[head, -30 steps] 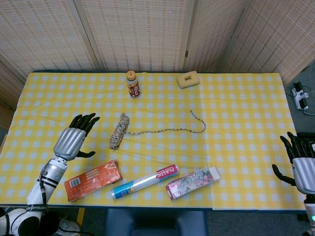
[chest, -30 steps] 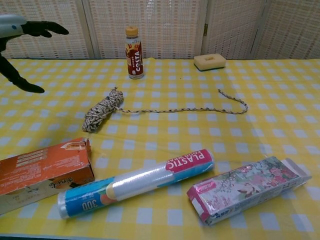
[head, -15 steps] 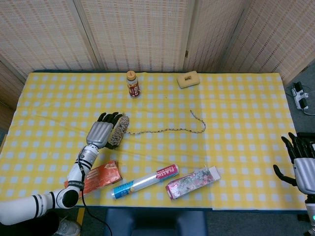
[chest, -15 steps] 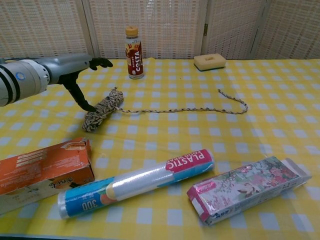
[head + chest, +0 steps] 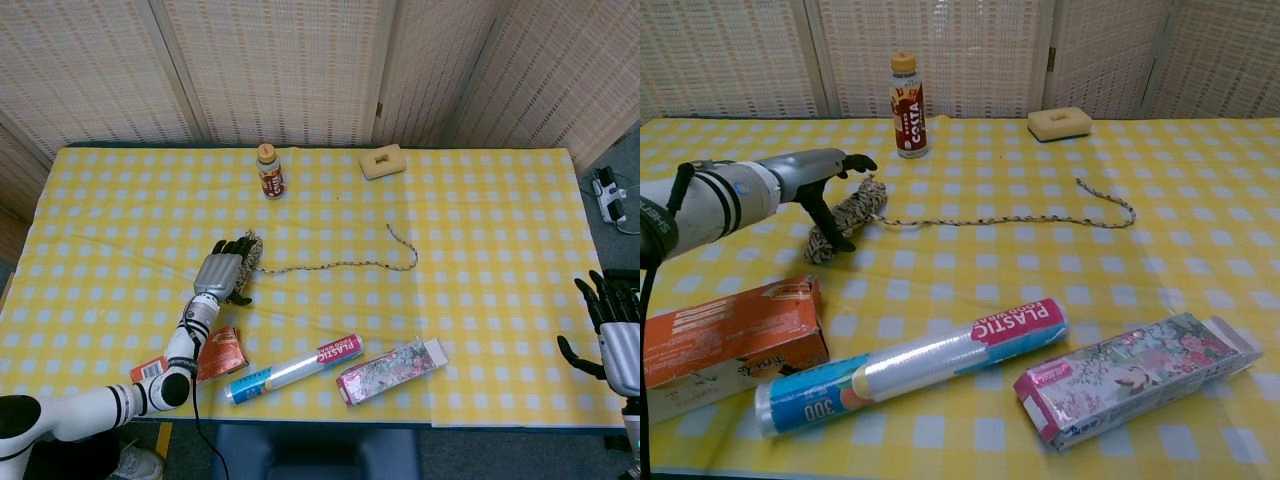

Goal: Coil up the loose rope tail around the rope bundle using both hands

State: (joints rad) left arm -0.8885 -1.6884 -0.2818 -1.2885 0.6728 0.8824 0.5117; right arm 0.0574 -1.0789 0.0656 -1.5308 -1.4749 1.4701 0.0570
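The speckled rope bundle point(image 5: 852, 213) lies left of centre on the yellow checked cloth, and only its top end point(image 5: 252, 245) and right side show in the head view. Its loose tail point(image 5: 340, 265) runs right across the cloth and hooks back at the far end point(image 5: 1110, 205). My left hand point(image 5: 222, 272) hovers over the bundle, fingers stretched above it and the thumb point(image 5: 828, 218) reaching down beside its near side; it does not grip it. My right hand point(image 5: 612, 335) stays open with spread fingers beyond the table's right edge, seen only in the head view.
A brown bottle point(image 5: 906, 106) and a yellow sponge point(image 5: 1059, 123) stand at the back. Along the front edge lie an orange box point(image 5: 730, 335), a plastic-wrap roll point(image 5: 915, 365) and a floral box point(image 5: 1140, 375).
My left hand has swung in from the left and come down over the rope bundle. The bundle and its tail lie where they were. The right hand has barely moved.
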